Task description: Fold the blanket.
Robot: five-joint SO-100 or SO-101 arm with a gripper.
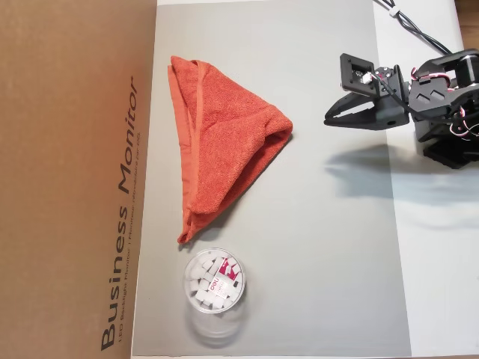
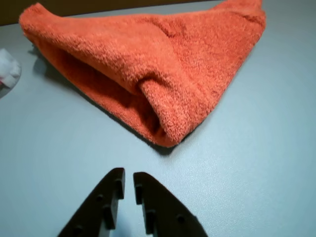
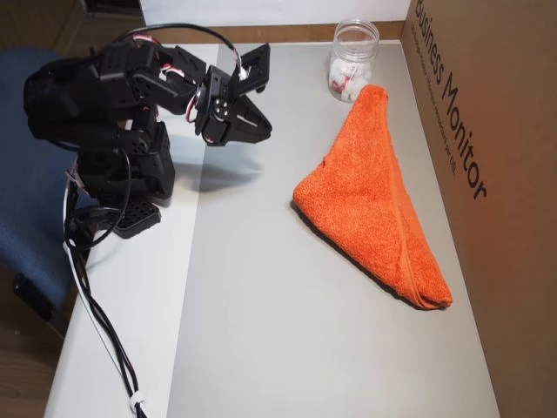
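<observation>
The orange-red terry blanket (image 1: 221,142) lies folded into a triangle on the grey mat, its folded corner pointing toward the arm. It also shows in the other overhead view (image 3: 374,205) and fills the top of the wrist view (image 2: 158,64). My black gripper (image 1: 329,117) hovers above the mat a short way from that corner, shut and empty. It also shows in the other overhead view (image 3: 265,131). In the wrist view the gripper (image 2: 128,178) has its fingertips nearly touching, with bare mat between them and the blanket.
A clear round plastic container (image 1: 215,283) with white pieces stands by the blanket's narrow end; it also shows in the other overhead view (image 3: 352,61). A brown cardboard box (image 1: 75,179) borders the mat beyond the blanket. The arm base (image 3: 122,174) and cables sit on the white table.
</observation>
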